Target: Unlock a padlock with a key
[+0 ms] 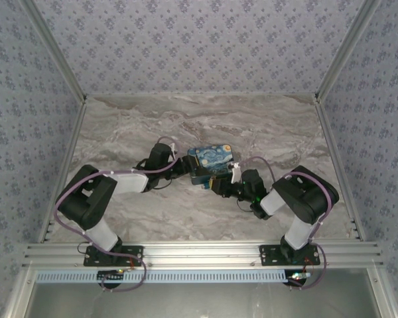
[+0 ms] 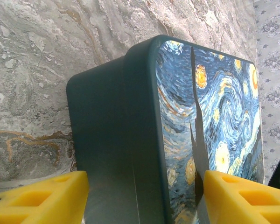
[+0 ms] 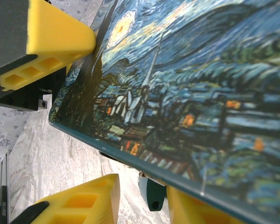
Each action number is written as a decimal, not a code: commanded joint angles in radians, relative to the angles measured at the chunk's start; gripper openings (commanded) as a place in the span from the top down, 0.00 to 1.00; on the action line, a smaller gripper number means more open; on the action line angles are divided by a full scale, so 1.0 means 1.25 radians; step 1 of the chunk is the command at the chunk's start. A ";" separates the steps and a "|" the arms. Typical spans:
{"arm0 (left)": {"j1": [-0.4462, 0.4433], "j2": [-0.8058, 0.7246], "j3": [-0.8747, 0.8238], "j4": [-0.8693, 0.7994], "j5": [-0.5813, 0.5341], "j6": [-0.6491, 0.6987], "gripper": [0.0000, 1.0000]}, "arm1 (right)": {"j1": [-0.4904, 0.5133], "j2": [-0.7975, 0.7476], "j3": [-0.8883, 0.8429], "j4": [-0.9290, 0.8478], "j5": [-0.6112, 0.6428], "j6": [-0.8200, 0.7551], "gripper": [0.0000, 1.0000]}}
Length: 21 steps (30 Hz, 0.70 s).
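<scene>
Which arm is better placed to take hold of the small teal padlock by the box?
Right, probably. The right gripper has a finger on each side of the padlock at the edge of the box. The left gripper is clamped across the box, apparently steadying it.

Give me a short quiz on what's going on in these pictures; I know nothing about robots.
1. True or false: the Starry Night box sits between the fingers of the left claw.
2. Which thing lies between the fingers of the right claw? A) a key B) the small teal padlock C) a screwdriver
3. What colour are the fingers on both claws?

Key: 1 true; 2 B; 3 yellow.
</scene>
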 commanded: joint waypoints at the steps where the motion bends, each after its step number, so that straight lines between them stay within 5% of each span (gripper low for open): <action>1: 0.004 0.004 -0.023 -0.059 -0.029 -0.001 0.35 | -0.001 0.003 0.015 0.053 -0.017 -0.015 0.72; 11: 0.004 -0.002 -0.026 -0.063 -0.033 0.000 0.35 | -0.002 0.007 0.014 0.051 0.004 -0.015 0.89; 21: 0.007 -0.016 -0.030 -0.085 -0.053 0.011 0.35 | -0.006 -0.002 0.003 0.057 0.018 -0.006 0.93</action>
